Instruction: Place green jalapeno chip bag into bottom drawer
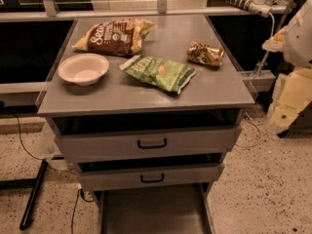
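The green jalapeno chip bag [159, 72] lies flat on the grey cabinet top [214, 91], near the middle and towards the front. The bottom drawer [151, 213] is pulled out below the two upper drawers, and its flat grey tray shows nothing inside. My gripper [285, 112] hangs at the right edge of the view, on the pale arm beside the cabinet. It is higher than the top, well to the right of the bag, and holds nothing that I can see.
A white bowl [83, 68] sits at the front left of the top. A large brown-and-yellow bag [114, 36] lies at the back and a small gold-brown bag [205, 53] at the right. Two upper drawers with black handles [151, 144] stand slightly open. A railing [146, 11] runs behind.
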`<state>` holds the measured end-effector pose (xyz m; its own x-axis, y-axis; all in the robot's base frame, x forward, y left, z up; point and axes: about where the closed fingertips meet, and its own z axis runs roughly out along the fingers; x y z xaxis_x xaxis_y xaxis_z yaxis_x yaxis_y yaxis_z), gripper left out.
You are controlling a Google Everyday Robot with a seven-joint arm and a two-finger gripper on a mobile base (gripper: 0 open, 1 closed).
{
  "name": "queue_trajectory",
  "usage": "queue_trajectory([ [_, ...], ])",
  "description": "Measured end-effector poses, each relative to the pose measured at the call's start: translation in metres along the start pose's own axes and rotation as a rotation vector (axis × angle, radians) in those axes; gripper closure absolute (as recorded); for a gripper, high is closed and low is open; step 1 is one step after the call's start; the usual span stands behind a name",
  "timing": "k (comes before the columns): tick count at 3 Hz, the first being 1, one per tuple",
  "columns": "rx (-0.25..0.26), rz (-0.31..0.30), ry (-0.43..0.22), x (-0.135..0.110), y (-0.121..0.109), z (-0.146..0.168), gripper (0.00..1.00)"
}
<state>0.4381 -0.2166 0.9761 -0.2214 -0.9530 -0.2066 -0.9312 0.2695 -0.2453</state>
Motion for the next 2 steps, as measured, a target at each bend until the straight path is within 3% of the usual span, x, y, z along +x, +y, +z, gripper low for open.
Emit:
queue_trajectory([
  [1,0.008,-0.009,-0.002,-0.003,-0.001,0.0,0.0],
  [2,0.054,-0.07,-0.045,-0.021,-0.013,0.01,0.0],
])
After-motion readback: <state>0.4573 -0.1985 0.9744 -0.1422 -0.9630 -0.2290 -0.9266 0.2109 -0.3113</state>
